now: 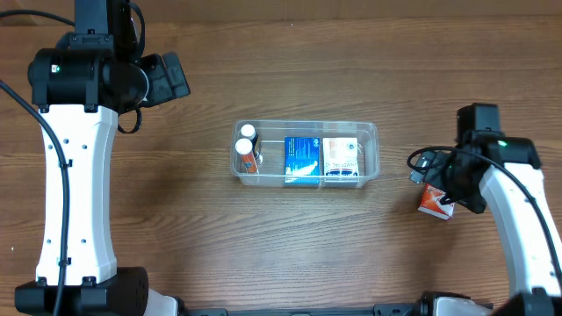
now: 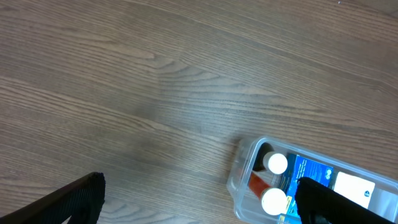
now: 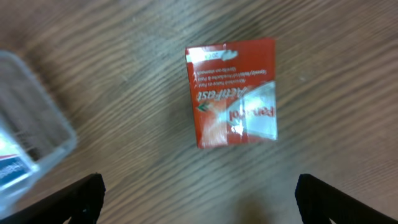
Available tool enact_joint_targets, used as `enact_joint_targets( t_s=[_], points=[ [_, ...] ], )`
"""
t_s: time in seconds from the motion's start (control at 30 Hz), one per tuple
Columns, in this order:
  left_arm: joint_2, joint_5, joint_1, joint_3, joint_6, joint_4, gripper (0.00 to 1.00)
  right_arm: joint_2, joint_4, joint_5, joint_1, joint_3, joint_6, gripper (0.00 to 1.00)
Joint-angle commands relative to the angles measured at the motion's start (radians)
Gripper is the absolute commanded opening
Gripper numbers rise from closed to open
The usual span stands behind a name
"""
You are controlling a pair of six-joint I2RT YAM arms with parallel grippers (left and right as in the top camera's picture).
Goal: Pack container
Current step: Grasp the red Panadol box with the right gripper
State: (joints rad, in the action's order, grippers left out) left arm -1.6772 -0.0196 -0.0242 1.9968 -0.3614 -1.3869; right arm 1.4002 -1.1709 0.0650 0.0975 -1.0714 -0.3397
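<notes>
From up here the container (image 1: 373,158) sits mid-table, between my two arms. It lies off to the left of the right gripper (image 1: 439,180) and to the right of the left gripper (image 1: 167,77), a bit closer to the right one. It already holds two white-capped bottles (image 1: 245,139) at its left end, then a blue box (image 1: 301,158) and a white box (image 1: 341,156) side by side. The right gripper is spread wide and grips nothing. In its wrist camera the two dark fingertips (image 3: 81,196) show only at the bottom corners, with bare wood between them. A small red box (image 3: 233,93) lies flat on the table (image 1: 176,228) just ahead of that gap, a little right of centre and apart from both fingers. One rounded corner of the container (image 3: 37,134) pokes in at the far left of that view, clear of the red box. In the overhead view the red box (image 1: 435,202) is partly covered by the right gripper. The left gripper (image 2: 199,205) is also opened wide and empty, hanging well back from the tub. Its camera catches the container (image 2: 239,168) ahead and to the right, by the right fingertip (image 2: 329,202), with the bottles' white caps (image 2: 276,163) showing through the open top.
</notes>
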Motion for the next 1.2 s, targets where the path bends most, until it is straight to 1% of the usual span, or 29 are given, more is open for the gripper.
enact_joint_targets(
  t_s=[0.0,0.1,0.17,0.2,0.27,0.43,0.57,0.87,0.97,1.0,1.07,1.13,1.17],
  points=[
    [0.003,-0.006,0.004,0.014,0.026,0.003,0.99,0.084,0.061,0.001,0.012,0.016,0.056,1.00],
    [0.003,-0.006,0.004,0.014,0.026,0.003,0.99,0.152,0.097,0.002,0.079,0.016,0.061,1.00],
    [0.003,-0.007,0.004,0.014,0.026,0.003,0.99,0.177,0.105,0.003,0.150,0.018,0.102,1.00],
    [0.003,-0.007,0.004,0.014,0.025,0.004,0.99,0.184,0.104,0.000,0.179,0.018,0.148,1.00],
    [0.003,-0.006,0.004,0.014,0.025,0.010,0.99,0.188,0.108,-0.028,0.211,0.019,0.185,1.00],
    [0.003,-0.006,0.004,0.014,0.025,0.013,0.99,0.188,0.116,-0.114,0.214,0.019,0.268,1.00],
    [0.003,-0.006,0.004,0.014,0.025,0.014,0.99,0.197,0.119,-0.119,0.214,0.023,0.289,1.00],
    [0.003,-0.006,0.004,0.014,0.026,0.014,0.99,0.386,0.157,-0.120,0.214,0.023,0.292,1.00],
    [0.003,-0.006,0.004,0.014,0.026,0.013,0.99,0.411,0.169,-0.120,0.214,0.023,0.291,1.00],
    [0.003,-0.006,0.004,0.014,0.026,0.011,0.99,0.411,0.171,-0.120,0.214,0.023,0.291,0.97],
    [0.003,-0.006,0.004,0.014,0.026,0.011,0.99,0.411,0.171,-0.120,0.214,0.023,0.291,0.84],
    [0.003,-0.006,0.004,0.014,0.026,0.010,1.00,0.411,0.171,-0.120,0.214,0.023,0.291,0.73],
    [0.003,-0.006,0.004,0.014,0.025,0.010,1.00,0.411,0.171,-0.120,0.214,0.023,0.291,0.70]
  ],
)
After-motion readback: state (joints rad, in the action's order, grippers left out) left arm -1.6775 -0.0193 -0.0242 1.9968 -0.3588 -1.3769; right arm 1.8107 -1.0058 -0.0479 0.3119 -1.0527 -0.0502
